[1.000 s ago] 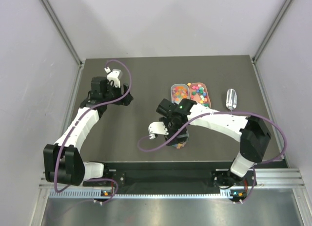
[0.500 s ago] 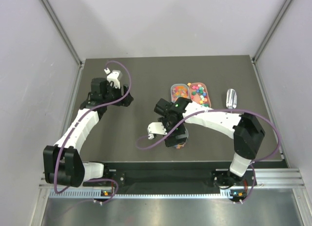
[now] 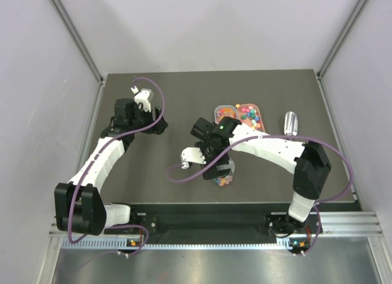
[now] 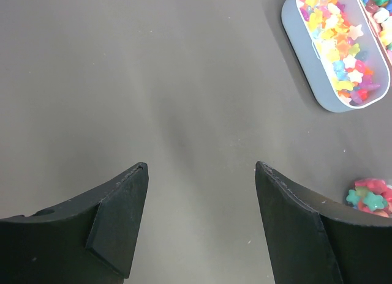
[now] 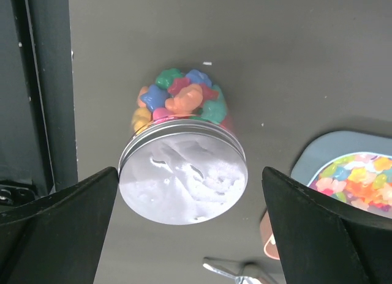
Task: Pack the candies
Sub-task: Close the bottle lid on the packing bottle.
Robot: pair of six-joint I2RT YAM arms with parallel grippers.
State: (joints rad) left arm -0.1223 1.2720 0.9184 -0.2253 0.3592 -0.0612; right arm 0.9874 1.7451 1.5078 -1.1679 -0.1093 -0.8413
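Dark table (image 3: 153,174): right fingers (image 5: 55,204) wide apart astride the cup (image 5: 184,174) of candies (image 5: 180,97); left fingers (image 4: 116,216) apart, empty.

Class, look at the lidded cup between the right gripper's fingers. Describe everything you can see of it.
The cup is small and round with clear walls, packed with candies in blue, orange, green, pink and yellow that show through its side. A round lid with a silvery, metal-looking rim and a whitish, glossy top closes it. It seems to stand upright on the dark table, near the front edge. The open right gripper sits over it, its fingers on either side without touching it.
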